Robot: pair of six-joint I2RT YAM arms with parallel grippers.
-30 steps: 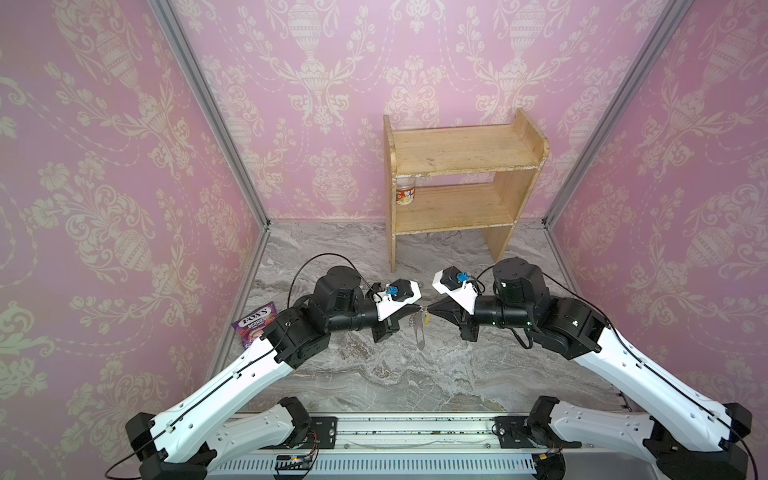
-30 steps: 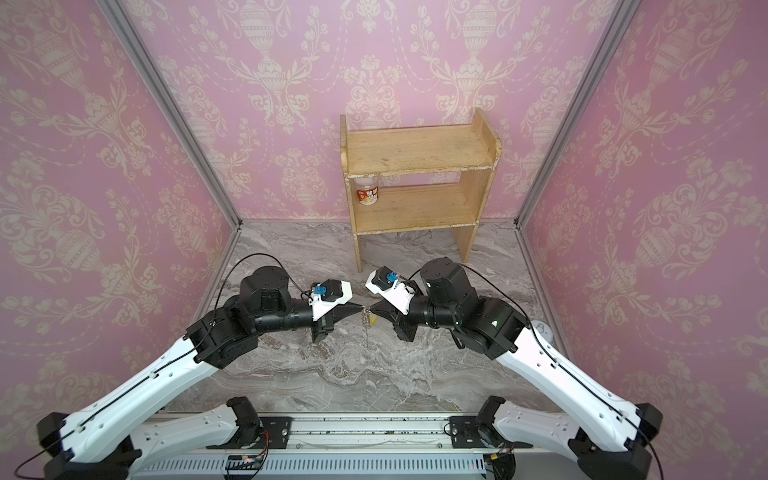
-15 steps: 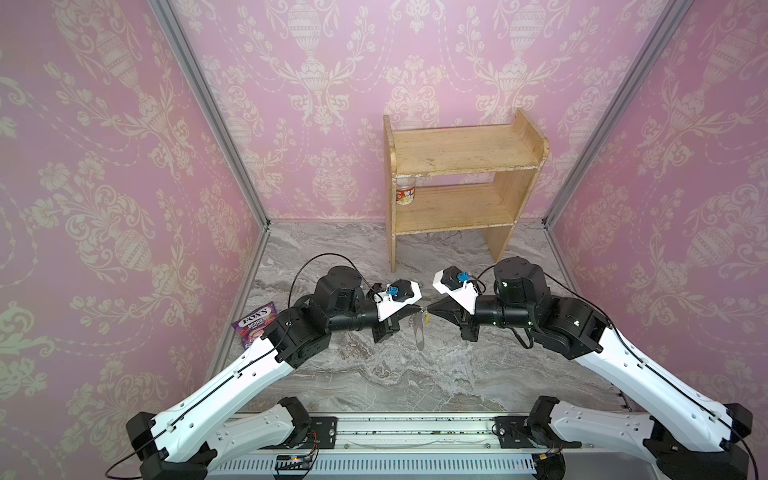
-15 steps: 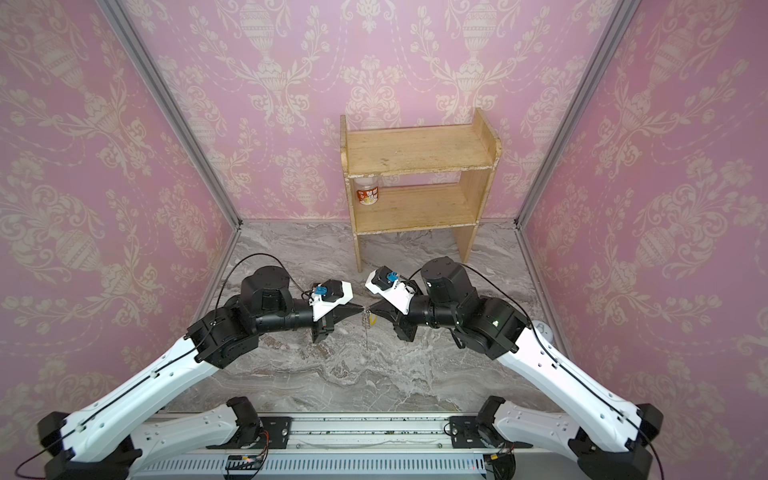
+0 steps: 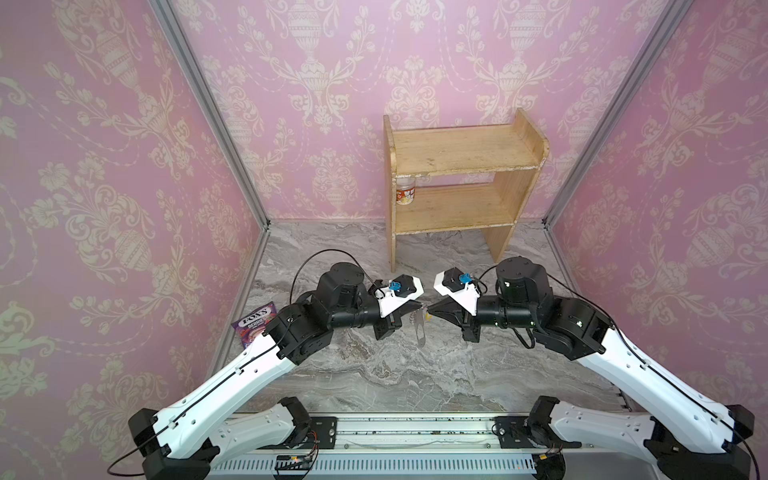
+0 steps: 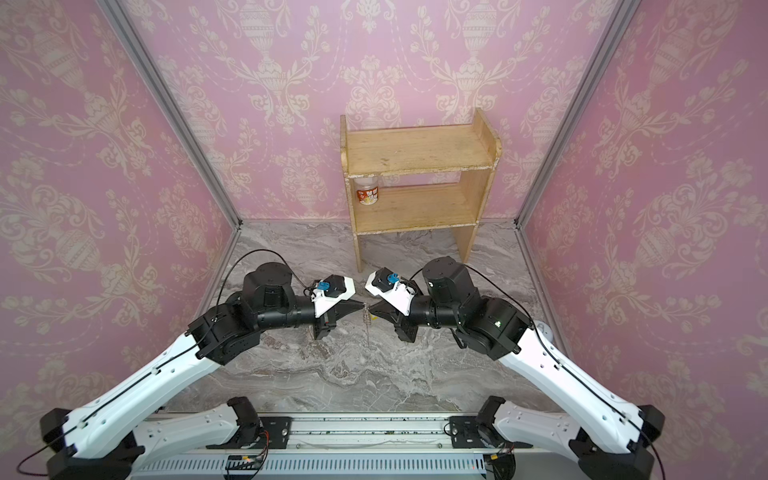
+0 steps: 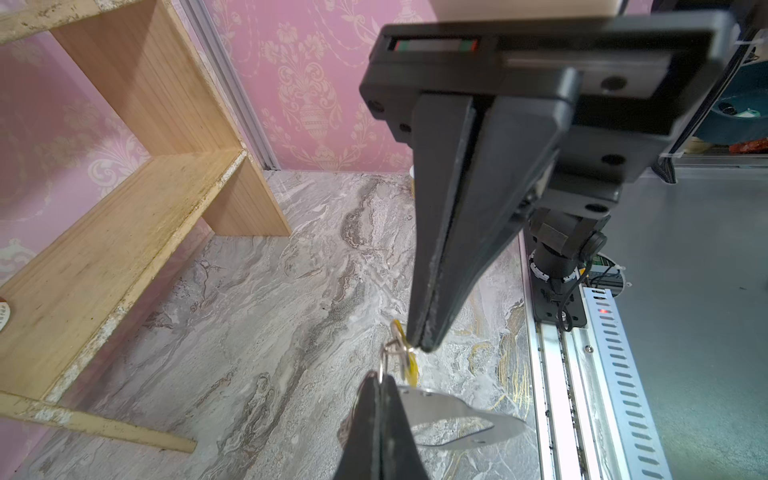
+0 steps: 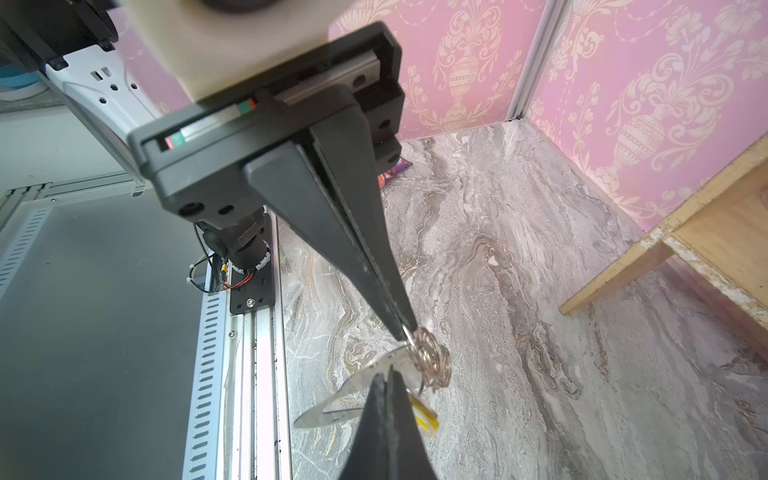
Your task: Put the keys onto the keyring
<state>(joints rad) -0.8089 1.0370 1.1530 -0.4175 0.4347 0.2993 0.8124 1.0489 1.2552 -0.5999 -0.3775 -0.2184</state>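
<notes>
Hanging in mid-air above the floor (image 7: 270, 291): keyring (image 7: 453, 411), clamped by one ring in the closed left gripper (image 7: 380, 376). Tip to tip with it, right gripper (image 7: 422, 347), jaws together on the keys (image 7: 410, 368), yellow tag dangling just beside the rings.

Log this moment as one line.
left gripper: shut on keyring ring | right gripper: shut on yellow-tagged key | pose: tip to tip above marble table | key on ring: cannot tell
</notes>
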